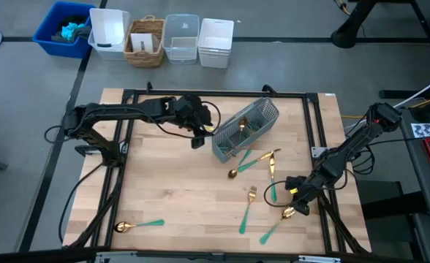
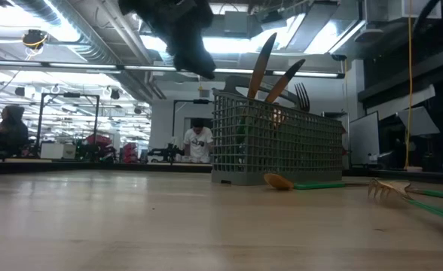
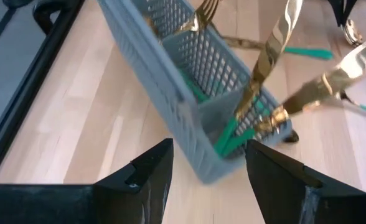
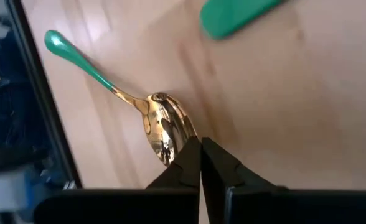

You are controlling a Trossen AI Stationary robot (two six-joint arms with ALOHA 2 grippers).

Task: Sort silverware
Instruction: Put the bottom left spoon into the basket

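Note:
The grey mesh caddy [image 1: 246, 130] stands at the table's far middle with several gold-and-teal pieces of silverware [image 3: 258, 93] leaning in it. My left gripper [image 3: 208, 180] hovers open just left of and above the caddy [image 3: 189, 87], touching nothing. Loose silverware lies on the wood: a spoon [image 1: 240, 166], a knife [image 1: 271, 175], a fork [image 1: 248, 206] and a far-off spoon [image 1: 137, 225] at the near left. My right gripper [image 4: 200, 152] is down at the near right, shut at another spoon [image 4: 164, 127]. My right gripper has its shut fingertips [image 4: 189, 155] on the rim of the spoon's gold bowl [image 4: 180, 134], at the end away from the teal handle [image 4: 77, 59]. The fingers come slanting down from above. The spoon lies flat on the table.
Black frame rails [image 1: 325, 146] run along the table's edges, one close to my right gripper. Beyond the far edge stand a blue bin [image 1: 58, 33], a wicker basket [image 1: 145, 44] and white and clear containers [image 1: 215, 42]. Bare wood lies at the left middle [image 1: 171, 190].

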